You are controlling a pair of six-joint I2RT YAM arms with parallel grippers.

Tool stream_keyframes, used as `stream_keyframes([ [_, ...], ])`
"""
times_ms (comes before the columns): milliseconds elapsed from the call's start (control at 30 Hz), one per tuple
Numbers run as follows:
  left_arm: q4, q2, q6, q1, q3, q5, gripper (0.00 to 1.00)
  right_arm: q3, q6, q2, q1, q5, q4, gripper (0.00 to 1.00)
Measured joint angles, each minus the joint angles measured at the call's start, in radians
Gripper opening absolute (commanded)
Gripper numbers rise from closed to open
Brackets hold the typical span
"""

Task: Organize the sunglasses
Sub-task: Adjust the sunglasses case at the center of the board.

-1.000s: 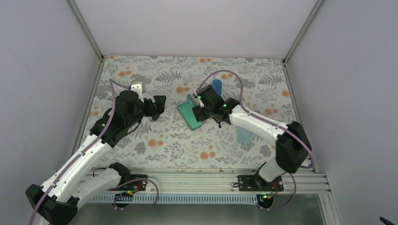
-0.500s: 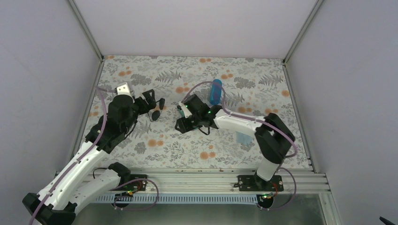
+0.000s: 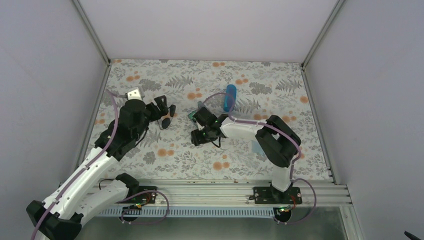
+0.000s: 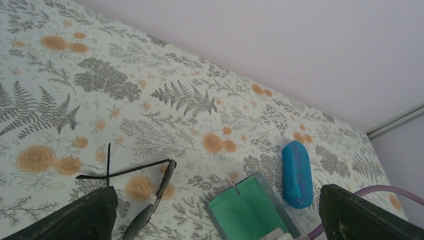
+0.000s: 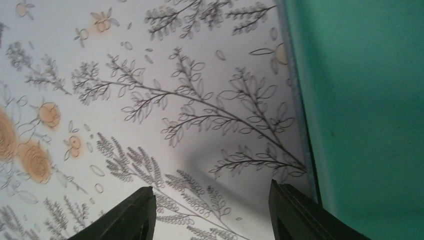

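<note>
A thin black-framed pair of sunglasses (image 3: 166, 121) (image 4: 145, 194) lies unfolded on the floral table (image 3: 165, 80). My left gripper (image 3: 165, 111) (image 4: 220, 222) hovers well above it, wide open and empty. An open case with green lining (image 3: 195, 114) (image 4: 247, 210) (image 5: 365, 100) lies right of the sunglasses, mostly hidden under my right arm in the top view. My right gripper (image 3: 201, 136) (image 5: 215, 215) is low over the table at the case's left edge. Its jaws are open, with only the tablecloth showing between them.
A closed blue case (image 3: 230, 97) (image 4: 297, 173) lies behind the open one. A light blue cloth (image 3: 257, 146) peeks out from under my right forearm. Grey walls enclose the table on three sides.
My right gripper has swung left and nearer, from above the open case down to its near-left edge, covering most of it. My left gripper has shifted only slightly over the sunglasses.
</note>
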Motion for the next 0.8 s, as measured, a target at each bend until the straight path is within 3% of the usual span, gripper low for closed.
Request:
stream_keyframes([
  [267, 0.000, 0.034, 0.001, 0.000, 0.000, 0.010, 1.00, 0.002, 0.066, -0.008, -0.020, 0.148, -0.043, 0.68],
  [600, 0.000, 0.048, 0.004, 0.000, 0.000, 0.019, 1.00, 0.105, 0.077, 0.063, -0.069, 0.194, -0.076, 0.66],
  [800, 0.000, 0.051, 0.008, 0.001, 0.000, 0.019, 1.00, 0.086, 0.089, 0.051, -0.069, 0.199, -0.056, 0.65],
])
